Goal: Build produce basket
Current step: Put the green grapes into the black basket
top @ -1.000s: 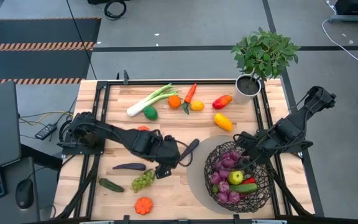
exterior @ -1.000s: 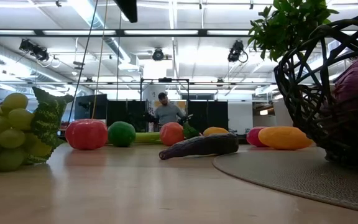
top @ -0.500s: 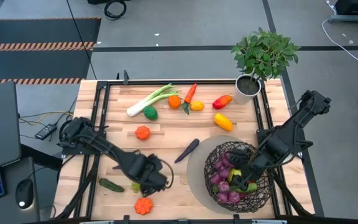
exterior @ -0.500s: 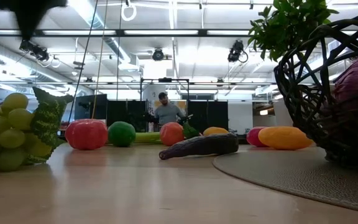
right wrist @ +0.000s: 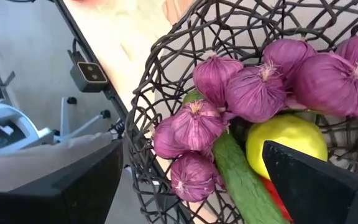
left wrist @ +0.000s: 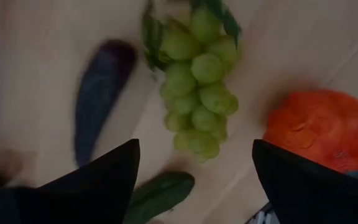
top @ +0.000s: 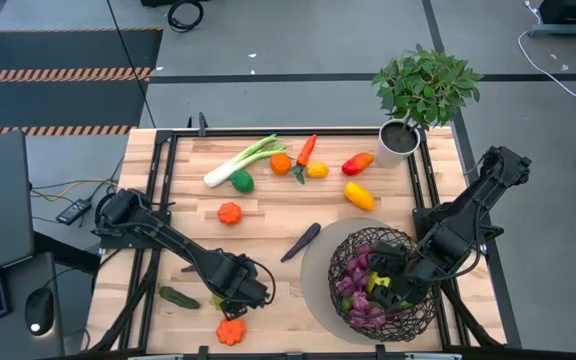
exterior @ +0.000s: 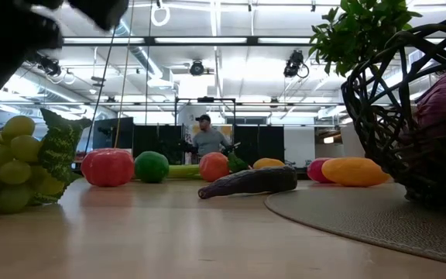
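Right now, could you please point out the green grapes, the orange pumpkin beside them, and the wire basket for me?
green grapes (left wrist: 199, 87): left wrist view, on the middle of the bunch.
orange pumpkin (left wrist: 319, 134): left wrist view, on its ribbed top.
wire basket (right wrist: 166, 74): right wrist view, on its woven rim.

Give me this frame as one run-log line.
left gripper: open above green grapes | right gripper: open above basket | grapes: on table, not gripped

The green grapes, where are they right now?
In the high view the grapes lie near the table's front left, under the open left gripper, between the cucumber and the small pumpkin.
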`<state>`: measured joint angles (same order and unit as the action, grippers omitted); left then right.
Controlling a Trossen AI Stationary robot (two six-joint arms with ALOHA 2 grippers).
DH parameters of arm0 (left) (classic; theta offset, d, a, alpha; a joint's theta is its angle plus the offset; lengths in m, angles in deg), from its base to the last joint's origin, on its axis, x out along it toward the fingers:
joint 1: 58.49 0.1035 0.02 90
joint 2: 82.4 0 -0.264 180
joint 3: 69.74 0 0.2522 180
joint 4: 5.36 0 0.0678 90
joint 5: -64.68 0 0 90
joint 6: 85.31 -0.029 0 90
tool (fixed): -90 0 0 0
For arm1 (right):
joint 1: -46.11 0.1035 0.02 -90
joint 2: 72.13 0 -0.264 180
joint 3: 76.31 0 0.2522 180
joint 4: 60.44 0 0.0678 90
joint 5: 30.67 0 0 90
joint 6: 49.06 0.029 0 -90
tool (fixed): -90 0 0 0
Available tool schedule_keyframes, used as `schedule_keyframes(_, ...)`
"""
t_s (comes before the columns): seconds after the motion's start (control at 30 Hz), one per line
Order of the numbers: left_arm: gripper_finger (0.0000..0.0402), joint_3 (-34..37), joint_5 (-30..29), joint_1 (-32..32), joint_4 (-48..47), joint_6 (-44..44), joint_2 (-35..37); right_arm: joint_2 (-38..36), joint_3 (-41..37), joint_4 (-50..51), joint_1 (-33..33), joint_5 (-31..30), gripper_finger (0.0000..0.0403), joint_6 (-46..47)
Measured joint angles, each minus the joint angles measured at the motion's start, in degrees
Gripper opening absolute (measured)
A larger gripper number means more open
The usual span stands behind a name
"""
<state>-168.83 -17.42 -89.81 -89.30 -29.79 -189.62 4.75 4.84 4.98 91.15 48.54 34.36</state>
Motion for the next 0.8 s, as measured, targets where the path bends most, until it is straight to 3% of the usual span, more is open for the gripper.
schedule_keyframes(0.13,0.0315,5.64,3.43,0.01,8.26,-0.54,-0.02,0.00,0.00,-0.02,0.00,-0.01,0.0384,3.94)
schedule_keyframes(0.43,0.0304,14.66,2.45,0.13,17.59,0.88,-0.02,0.00,0.00,-3.53,-0.23,-3.18,0.0379,11.61)
schedule_keyframes(0.8,0.0235,17.93,0.21,0.46,23.48,-0.44,-0.02,0.00,0.00,-4.76,-0.59,-3.32,0.0379,22.23)
